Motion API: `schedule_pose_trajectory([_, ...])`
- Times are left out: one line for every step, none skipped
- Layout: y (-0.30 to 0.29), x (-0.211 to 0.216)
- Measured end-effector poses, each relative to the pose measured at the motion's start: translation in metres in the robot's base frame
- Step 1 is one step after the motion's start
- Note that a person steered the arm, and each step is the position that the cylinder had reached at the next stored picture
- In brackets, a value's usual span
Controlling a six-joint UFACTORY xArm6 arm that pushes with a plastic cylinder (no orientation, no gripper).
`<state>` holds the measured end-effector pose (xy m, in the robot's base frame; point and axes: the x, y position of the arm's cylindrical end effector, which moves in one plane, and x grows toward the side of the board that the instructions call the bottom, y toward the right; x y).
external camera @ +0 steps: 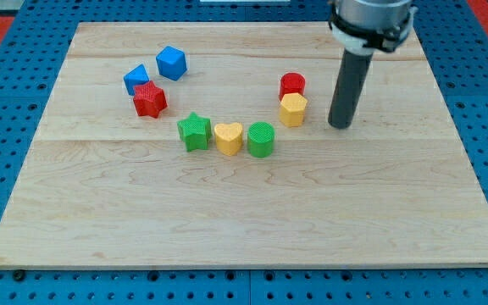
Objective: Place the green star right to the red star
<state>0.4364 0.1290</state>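
Observation:
The green star (194, 132) lies near the board's middle, below and to the right of the red star (150, 100), with a gap between them. A yellow heart (229, 137) touches the green star's right side. My tip (340, 125) rests on the board at the view's right, far to the right of both stars and just right of a yellow hexagon (292, 109). The tip touches no block.
A green cylinder (261, 139) sits right of the yellow heart. A red cylinder (292, 84) sits above the yellow hexagon. Two blue blocks (170, 62) (136, 79) lie above the red star. The wooden board (244, 220) lies on a blue pegboard.

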Motion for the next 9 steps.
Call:
schedule_pose_trajectory([-0.012, 0.047])
schedule_pose_trajectory([-0.059, 0.056])
schedule_pose_trajectory([-0.095, 0.056])
schedule_pose_trajectory([-0.119, 0.052])
schedule_pose_trajectory([-0.147, 0.048])
schedule_pose_trajectory([-0.177, 0.044])
schedule_pose_trajectory([-0.188, 0.026])
schedule_pose_trajectory([-0.197, 0.009])
schedule_pose_trajectory([-0.208, -0.006])
